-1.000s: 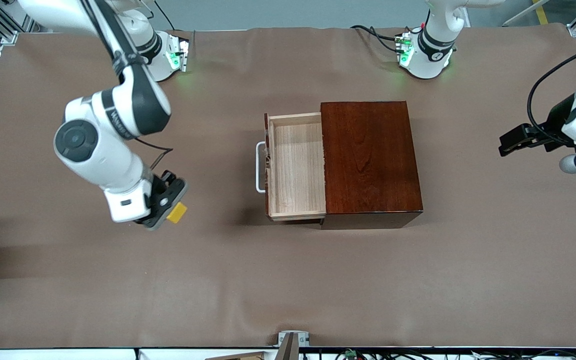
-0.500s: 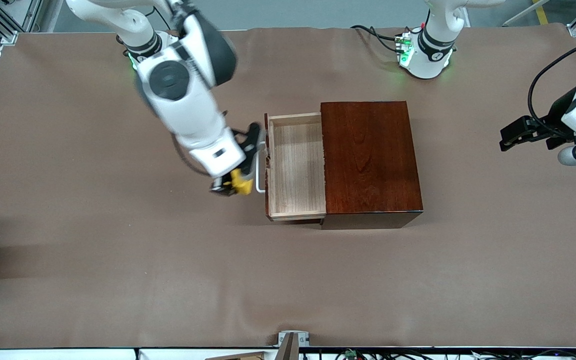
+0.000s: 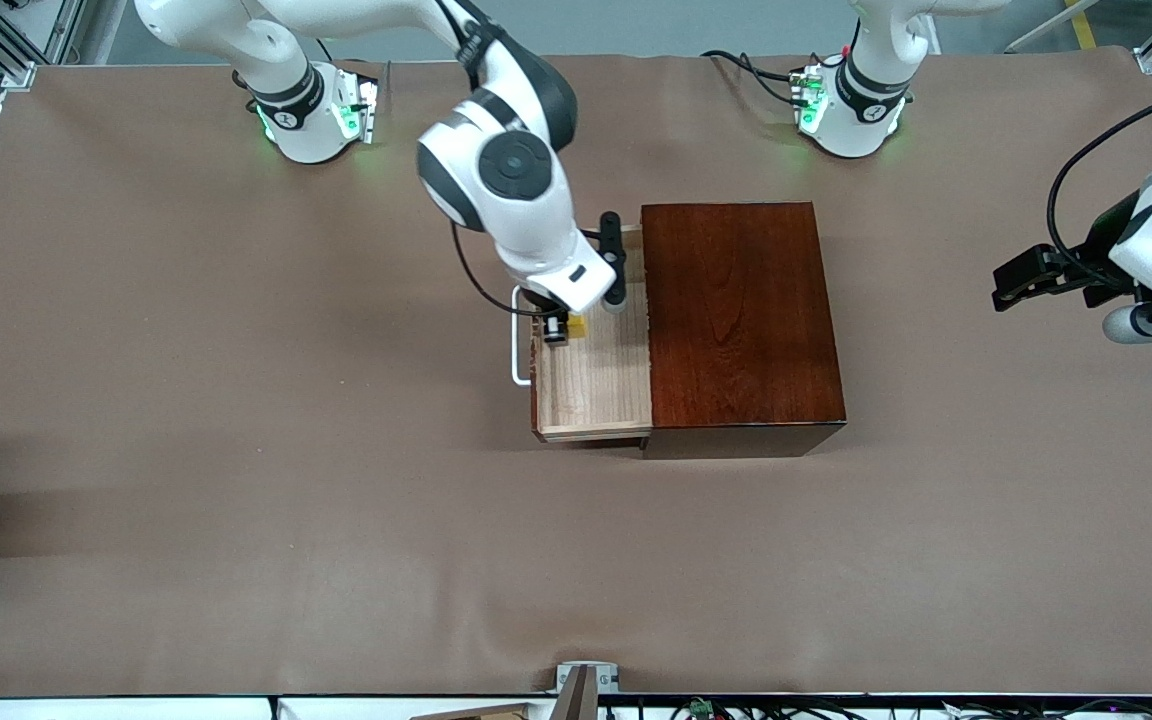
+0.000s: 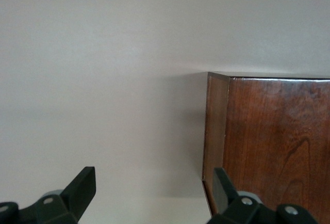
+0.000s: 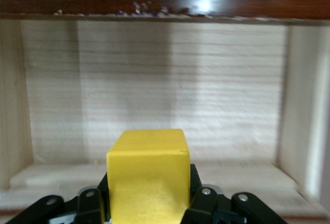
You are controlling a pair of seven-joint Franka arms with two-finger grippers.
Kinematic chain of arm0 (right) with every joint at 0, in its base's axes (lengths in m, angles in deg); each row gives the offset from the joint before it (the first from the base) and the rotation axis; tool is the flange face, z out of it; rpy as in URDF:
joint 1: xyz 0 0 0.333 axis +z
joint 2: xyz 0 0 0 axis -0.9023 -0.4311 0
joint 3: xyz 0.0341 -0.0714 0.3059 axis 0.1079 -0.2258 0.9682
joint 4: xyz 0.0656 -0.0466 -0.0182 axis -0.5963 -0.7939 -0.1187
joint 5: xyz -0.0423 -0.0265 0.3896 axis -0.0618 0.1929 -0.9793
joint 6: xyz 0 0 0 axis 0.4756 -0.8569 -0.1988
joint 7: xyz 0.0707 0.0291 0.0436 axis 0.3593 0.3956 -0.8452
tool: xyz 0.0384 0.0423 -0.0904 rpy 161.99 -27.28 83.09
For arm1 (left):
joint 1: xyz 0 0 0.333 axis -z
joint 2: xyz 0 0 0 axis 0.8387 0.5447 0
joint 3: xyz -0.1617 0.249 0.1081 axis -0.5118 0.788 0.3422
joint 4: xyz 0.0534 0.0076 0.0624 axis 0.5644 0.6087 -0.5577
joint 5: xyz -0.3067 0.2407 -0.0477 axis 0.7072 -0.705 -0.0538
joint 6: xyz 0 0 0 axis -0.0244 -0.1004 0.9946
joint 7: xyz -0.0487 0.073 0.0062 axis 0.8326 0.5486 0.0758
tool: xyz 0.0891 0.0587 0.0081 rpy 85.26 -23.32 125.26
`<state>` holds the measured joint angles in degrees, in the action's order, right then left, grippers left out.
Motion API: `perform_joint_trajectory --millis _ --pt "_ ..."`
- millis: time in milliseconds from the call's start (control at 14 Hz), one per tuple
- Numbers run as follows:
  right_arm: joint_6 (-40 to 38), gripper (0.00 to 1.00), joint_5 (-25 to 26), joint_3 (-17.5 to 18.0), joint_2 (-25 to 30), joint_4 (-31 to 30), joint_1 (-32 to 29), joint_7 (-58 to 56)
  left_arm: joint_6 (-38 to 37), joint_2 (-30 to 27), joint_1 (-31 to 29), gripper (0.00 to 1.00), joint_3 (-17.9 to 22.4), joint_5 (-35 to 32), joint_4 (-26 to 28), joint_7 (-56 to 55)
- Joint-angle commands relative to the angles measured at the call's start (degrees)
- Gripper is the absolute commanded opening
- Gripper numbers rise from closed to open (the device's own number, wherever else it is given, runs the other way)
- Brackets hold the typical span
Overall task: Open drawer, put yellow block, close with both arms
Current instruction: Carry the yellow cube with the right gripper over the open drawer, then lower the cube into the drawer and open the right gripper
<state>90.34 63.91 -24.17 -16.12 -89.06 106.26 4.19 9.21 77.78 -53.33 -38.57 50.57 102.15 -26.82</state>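
The dark reddish-brown box [image 3: 741, 310] stands mid-table with its pale wood drawer [image 3: 596, 385] pulled out toward the right arm's end, white handle [image 3: 517, 345] showing. My right gripper [image 3: 568, 328] hangs over the open drawer, shut on the yellow block [image 3: 577, 326]. In the right wrist view the yellow block [image 5: 148, 172] sits between the black fingers [image 5: 203, 203], above the drawer floor [image 5: 216, 100]. My left gripper [image 3: 1024, 278] waits open in the air at the left arm's end, fingers [image 4: 82, 188] spread wide, the box [image 4: 278, 141] ahead of it.
Brown cloth covers the table [image 3: 236, 560]. The arms' green-lit bases [image 3: 316, 110] stand along the edge farthest from the front camera. A small metal bracket [image 3: 586, 680] sits at the nearest table edge.
My right arm has swung from the table at its own end to over the open drawer, carrying the yellow block. The left arm has barely moved.
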Motion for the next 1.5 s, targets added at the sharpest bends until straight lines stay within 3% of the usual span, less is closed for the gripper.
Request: perform_joint_trajectory --millis 0,643,714,786,857,1286,1429 --pt "1.8 0.00 -0.9 -0.5 -3.0 2.8 1.3 0.5 1.2 -0.2 -0.3 1.00 -0.1 0.4 0.7 1.3" --pt "4.7 0.03 -0.6 -0.6 -8.1 5.9 2.4 3.8 3.0 0.3 -0.5 1.00 -0.1 0.5 1.5 1.0" --pt "4.7 0.28 -0.6 -0.6 -8.1 5.9 2.5 3.9 3.0 0.2 -0.5 1.00 -0.1 0.5 1.5 1.0" --pt "4.7 0.89 -0.5 -0.6 -8.1 5.9 2.8 3.9 3.0 0.1 -0.5 1.00 -0.1 0.5 1.5 1.0" --pt "4.7 1.00 -0.4 -0.6 -8.1 5.9 2.8 3.5 3.0 0.1 -0.5 1.00 0.0 0.5 1.2 1.0" --pt "4.5 1.00 -0.1 -0.8 -6.7 5.9 2.6 3.3 2.4 -0.4 -1.3 1.00 0.1 0.9 1.2 0.9" --pt "3.9 1.00 -0.2 -0.9 -3.5 5.3 2.2 3.9 2.4 -0.5 -1.2 1.00 0.1 0.8 0.8 0.9"
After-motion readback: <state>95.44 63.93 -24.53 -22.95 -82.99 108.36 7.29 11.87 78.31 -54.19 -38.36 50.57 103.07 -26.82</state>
